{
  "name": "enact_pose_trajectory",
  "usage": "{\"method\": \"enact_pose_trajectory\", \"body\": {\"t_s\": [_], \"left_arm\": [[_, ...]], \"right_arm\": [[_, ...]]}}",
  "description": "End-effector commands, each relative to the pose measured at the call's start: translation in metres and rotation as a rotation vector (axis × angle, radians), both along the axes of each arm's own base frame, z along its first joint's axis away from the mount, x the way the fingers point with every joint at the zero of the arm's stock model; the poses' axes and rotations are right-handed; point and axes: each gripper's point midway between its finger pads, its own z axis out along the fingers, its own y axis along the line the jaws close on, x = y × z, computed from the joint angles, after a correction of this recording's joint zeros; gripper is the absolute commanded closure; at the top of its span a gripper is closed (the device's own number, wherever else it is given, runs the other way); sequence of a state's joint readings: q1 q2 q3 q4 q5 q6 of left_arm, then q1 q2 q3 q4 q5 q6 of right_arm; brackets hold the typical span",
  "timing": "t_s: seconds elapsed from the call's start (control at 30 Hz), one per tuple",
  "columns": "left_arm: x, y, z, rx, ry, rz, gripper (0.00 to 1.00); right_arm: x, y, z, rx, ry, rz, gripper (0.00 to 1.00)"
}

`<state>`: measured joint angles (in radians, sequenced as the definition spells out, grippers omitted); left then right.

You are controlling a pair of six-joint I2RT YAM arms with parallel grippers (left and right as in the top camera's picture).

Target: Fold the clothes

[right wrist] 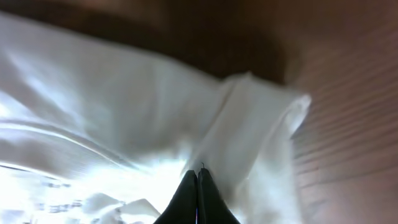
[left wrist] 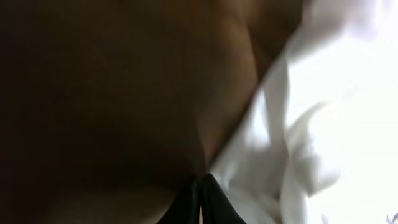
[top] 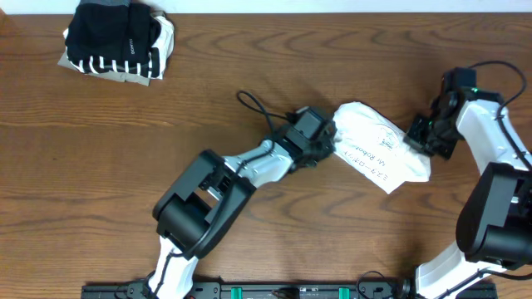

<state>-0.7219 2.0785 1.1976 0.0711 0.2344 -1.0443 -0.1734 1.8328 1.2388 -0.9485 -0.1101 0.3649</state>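
white T-shirt (top: 374, 149) bunched, lettering unreadable | left jaws, right jaws clamped on its ends | wrist views blurred

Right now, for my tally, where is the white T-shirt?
Overhead, right of centre: the white T-shirt, bunched between the left end effector and the right end effector.

Wooden counter (top: 125, 141): folded stack of black and striped garments (top: 116, 37) at far left corner, bunched white T-shirt (top: 378, 154) right of centre.
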Motion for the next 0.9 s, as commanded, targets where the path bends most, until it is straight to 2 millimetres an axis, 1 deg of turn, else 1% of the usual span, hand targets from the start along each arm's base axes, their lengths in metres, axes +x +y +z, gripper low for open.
{"method": "enact_pose_trajectory", "body": {"t_s": [0.0,0.13,0.17,0.37,0.47,0.57,0.63,0.73,0.8,0.83,0.87], "left_arm": [[0.020,0.025,-0.013,0.048,-0.027,0.015,0.94],[0.038,0.045,-0.011,0.025,-0.034,0.000,0.94],[0.043,0.053,-0.010,0.014,-0.031,-0.008,0.94],[0.059,0.102,-0.013,-0.029,0.045,0.025,0.94],[0.060,0.125,-0.020,-0.007,0.089,0.057,0.94],[0.058,0.141,-0.024,0.006,0.115,0.051,0.94],[0.056,0.147,-0.025,0.010,0.132,0.051,0.94],[0.054,0.145,-0.019,-0.012,0.112,-0.014,0.94],[0.052,0.146,-0.013,-0.013,0.093,-0.047,0.94],[0.051,0.146,-0.008,-0.005,0.081,-0.067,0.94],[0.050,0.147,-0.003,0.003,0.065,-0.087,0.94]], "right_arm": [[-0.015,0.025,-0.013,0.073,0.042,0.012,0.99],[-0.029,0.049,-0.027,0.117,0.075,0.046,0.99],[-0.033,0.054,-0.029,0.118,0.084,0.055,0.99],[-0.037,0.085,-0.030,0.122,0.103,0.083,0.99],[-0.036,0.113,-0.027,0.199,0.099,0.084,0.99],[-0.032,0.144,-0.023,0.279,0.071,0.123,0.99],[-0.029,0.162,-0.022,0.292,0.050,0.148,0.99],[-0.025,0.189,-0.021,0.299,-0.001,0.225,0.99],[-0.022,0.199,-0.017,0.291,-0.026,0.258,0.99],[-0.020,0.199,-0.016,0.279,-0.035,0.262,0.99],[-0.016,0.199,-0.010,0.278,-0.051,0.264,0.99]]}}
